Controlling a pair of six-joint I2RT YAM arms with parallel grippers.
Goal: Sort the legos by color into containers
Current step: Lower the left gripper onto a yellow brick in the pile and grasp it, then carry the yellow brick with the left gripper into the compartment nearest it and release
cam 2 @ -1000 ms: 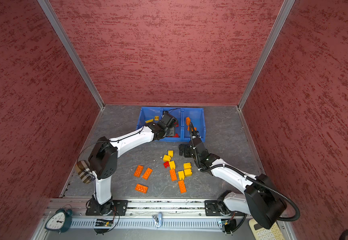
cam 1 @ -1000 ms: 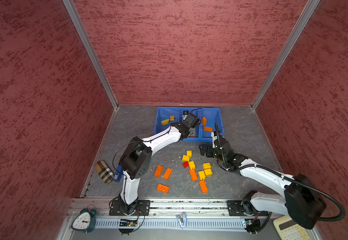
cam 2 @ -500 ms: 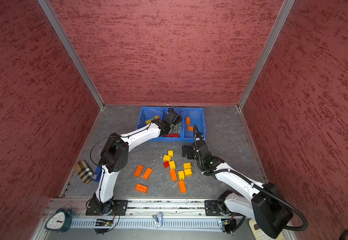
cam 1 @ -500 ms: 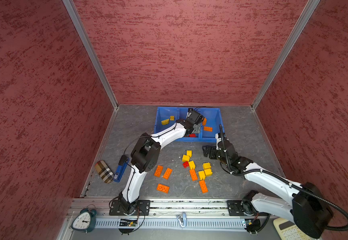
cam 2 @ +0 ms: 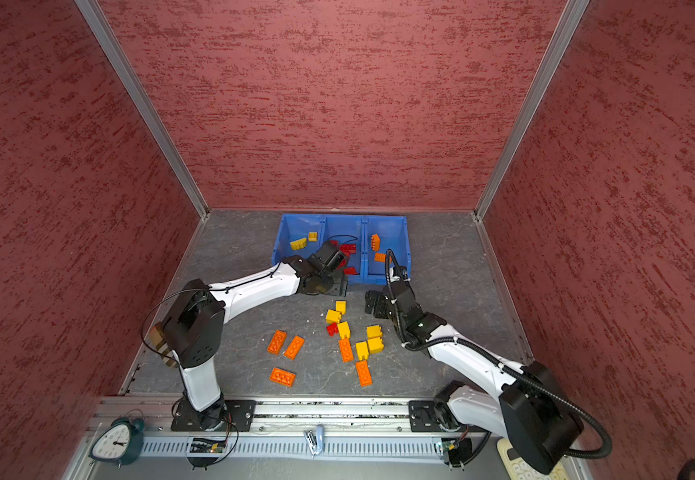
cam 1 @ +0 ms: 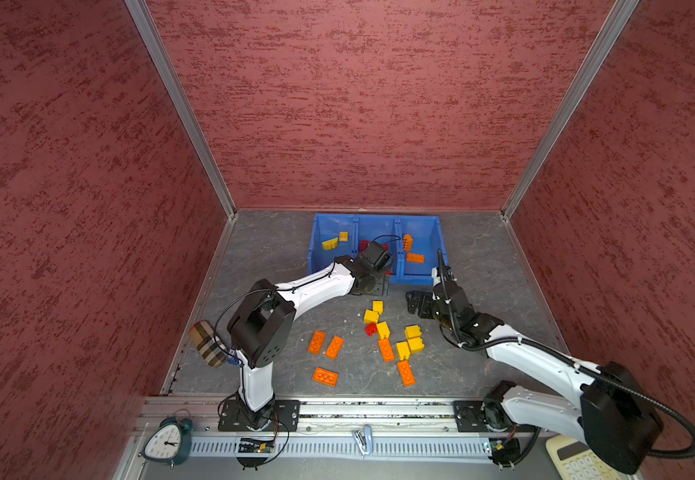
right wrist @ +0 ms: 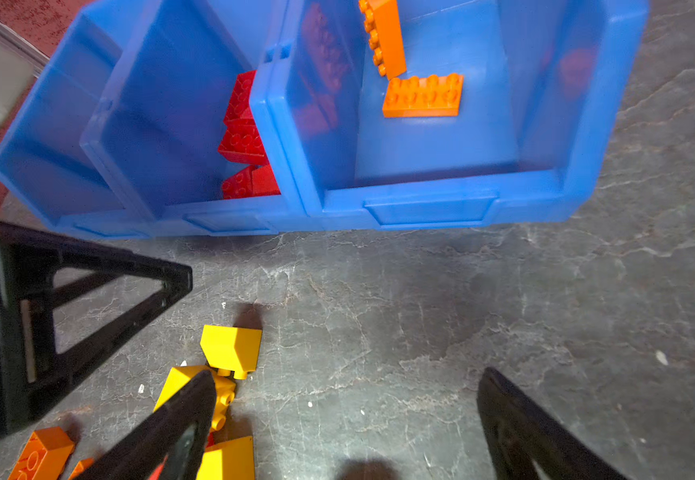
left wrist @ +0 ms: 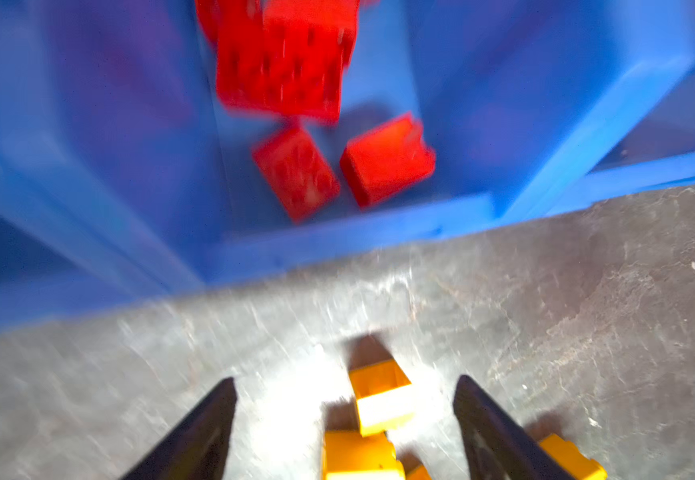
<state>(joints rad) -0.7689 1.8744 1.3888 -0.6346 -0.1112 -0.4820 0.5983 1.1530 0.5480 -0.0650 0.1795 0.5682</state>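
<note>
I'm hovering empty-handed by the bins.
My left gripper is mostly open but closing, right gripper wide; red legos are lying in the middle bin, loose legos on the floor.

Looking like a robotics lab test booth: closing in beyond the jaws with red textured panels on aluminium posts, running a long metal mounting rail well behind the jaws.

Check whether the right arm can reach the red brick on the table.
Probably yes: the open right end effector is close, and nothing covers the red brick. Yellow bricks crowd its sides, so a pinch may be tight.
</note>
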